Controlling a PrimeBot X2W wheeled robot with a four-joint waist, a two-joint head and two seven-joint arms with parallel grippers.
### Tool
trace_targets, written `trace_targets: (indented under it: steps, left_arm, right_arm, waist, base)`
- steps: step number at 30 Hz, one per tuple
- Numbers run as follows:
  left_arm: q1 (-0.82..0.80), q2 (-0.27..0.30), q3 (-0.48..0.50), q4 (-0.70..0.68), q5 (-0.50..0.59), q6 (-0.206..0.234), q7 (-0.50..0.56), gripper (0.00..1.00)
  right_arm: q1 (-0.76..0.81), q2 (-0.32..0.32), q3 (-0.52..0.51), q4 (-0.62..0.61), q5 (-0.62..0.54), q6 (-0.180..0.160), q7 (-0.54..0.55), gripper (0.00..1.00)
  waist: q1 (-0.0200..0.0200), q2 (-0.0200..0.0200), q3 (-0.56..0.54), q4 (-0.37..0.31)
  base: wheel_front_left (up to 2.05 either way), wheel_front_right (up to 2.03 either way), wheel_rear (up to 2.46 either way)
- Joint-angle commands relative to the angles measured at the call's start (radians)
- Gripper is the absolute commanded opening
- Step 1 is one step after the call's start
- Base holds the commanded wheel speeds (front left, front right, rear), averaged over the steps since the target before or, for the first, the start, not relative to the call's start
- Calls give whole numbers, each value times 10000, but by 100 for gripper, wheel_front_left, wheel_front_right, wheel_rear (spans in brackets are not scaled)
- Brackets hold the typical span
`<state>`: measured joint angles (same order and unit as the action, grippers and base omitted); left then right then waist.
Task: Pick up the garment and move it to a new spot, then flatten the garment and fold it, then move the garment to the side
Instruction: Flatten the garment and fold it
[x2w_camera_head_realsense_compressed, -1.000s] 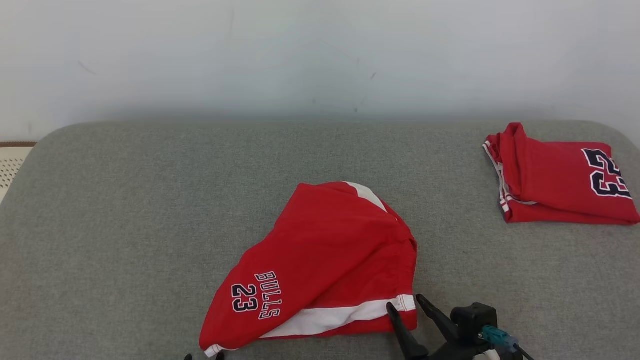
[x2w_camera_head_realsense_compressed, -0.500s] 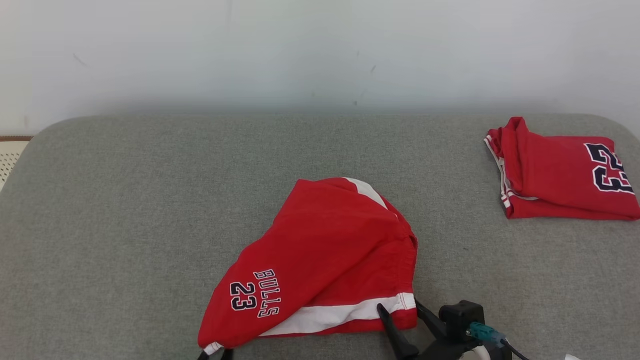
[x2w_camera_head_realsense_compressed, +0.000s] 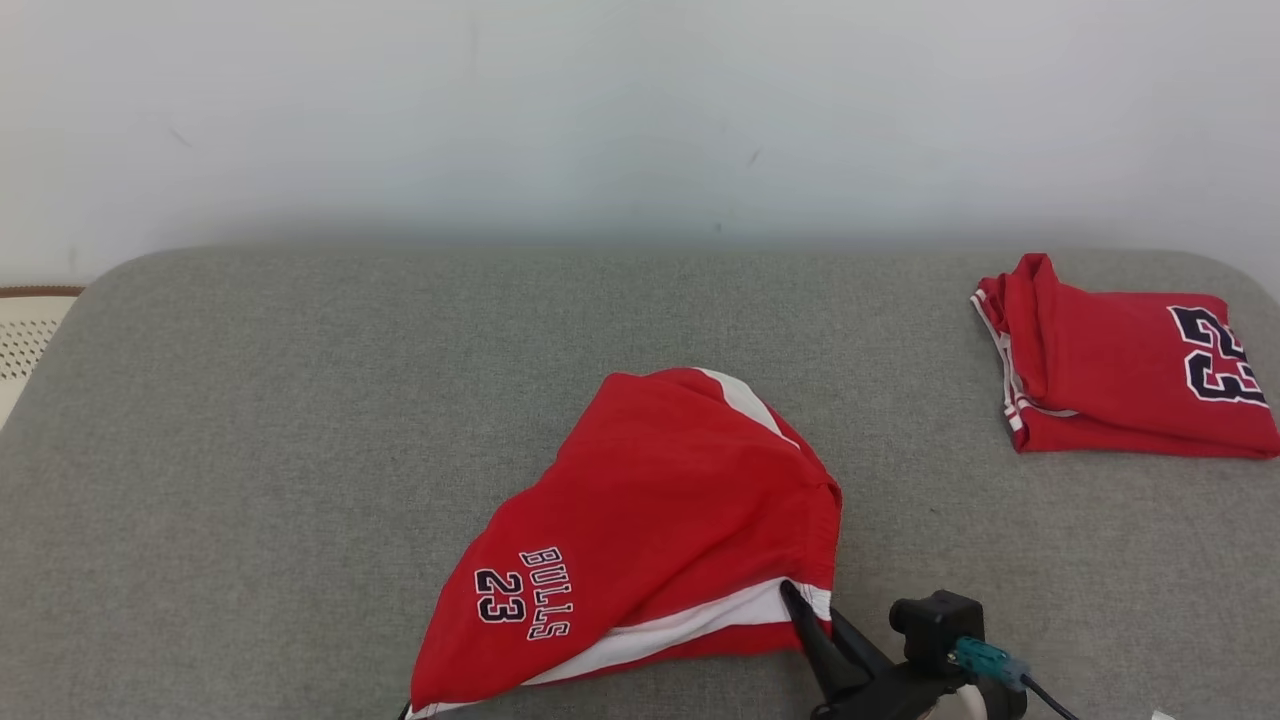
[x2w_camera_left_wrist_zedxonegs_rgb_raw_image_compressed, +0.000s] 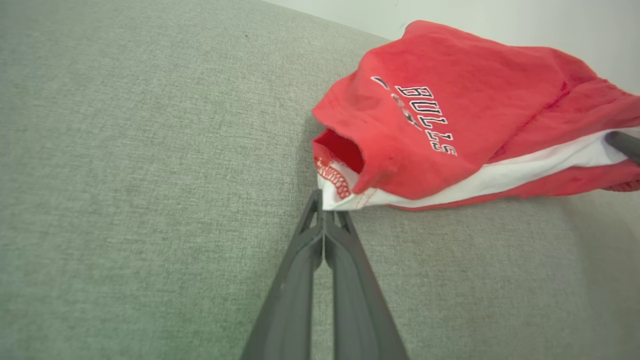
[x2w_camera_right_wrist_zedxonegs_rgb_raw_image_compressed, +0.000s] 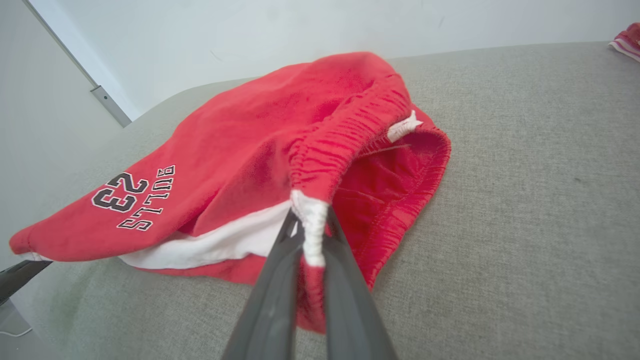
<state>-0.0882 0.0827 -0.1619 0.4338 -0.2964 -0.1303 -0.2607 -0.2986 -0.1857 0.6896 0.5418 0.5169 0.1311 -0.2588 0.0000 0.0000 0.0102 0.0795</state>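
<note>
The garment (x2w_camera_head_realsense_compressed: 660, 520) is a pair of red shorts with white side stripes and "BULLS 23" lettering, lying crumpled on the grey cushion (x2w_camera_head_realsense_compressed: 250, 450) near its front edge. My right gripper (x2w_camera_head_realsense_compressed: 805, 612) is shut on the waistband where the white stripe meets it; in the right wrist view the stripe (x2w_camera_right_wrist_zedxonegs_rgb_raw_image_compressed: 312, 220) is pinched between the fingers. In the left wrist view my left gripper (x2w_camera_left_wrist_zedxonegs_rgb_raw_image_compressed: 326, 212) is shut on the white hem corner of the shorts' leg (x2w_camera_left_wrist_zedxonegs_rgb_raw_image_compressed: 345, 197). The right gripper's dark finger (x2w_camera_left_wrist_zedxonegs_rgb_raw_image_compressed: 622, 145) shows at the far end of the shorts.
A second red garment (x2w_camera_head_realsense_compressed: 1120, 370), folded, with a "23" on it, lies at the cushion's back right. A white wall runs behind the cushion. A cream perforated object (x2w_camera_head_realsense_compressed: 25, 330) sits past the left edge. Bare grey cushion spreads to the left and behind the shorts.
My right gripper, open beside the waistband a second ago, has moved in and shut on it. The head camera has shifted slightly.
</note>
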Motion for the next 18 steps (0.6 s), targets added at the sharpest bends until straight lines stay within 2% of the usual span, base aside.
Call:
trace_targets:
  steps: [1,8,11,13,18]
  left_arm:
    - [229,97,9,-194,185,2,-40,0]
    - [1157,404,-267,-1723,108,3,-41,0]
    - [1300,700,-321,-2426,140,3,-24,0]
    - [1053,911,-305,-3204,114,3,204,0]
    - [98,1369,-278,-4209,14,4,836,0]
  right_arm:
    - [139,-159,-37,-141,74,-7,-57,0]
    - [786,-688,-168,-1645,731,-7,155,0]
    - [912,-1025,-298,-2385,991,-7,465,0]
    - [972,-1197,-448,-3141,1415,-7,775,0]
    - [334,-1470,-598,-3968,1779,-7,1241,0]
  waist:
    - [0,0,-97,43]
    - [0,0,-268,39]
    - [0,0,-292,-9]
    - [0,0,-302,-77]
    - [0,0,-153,-222]
  base:
    - [0,0,0]
    - [0,0,0]
    - [0,0,0]
    - [0,0,0]
    - [0,0,0]
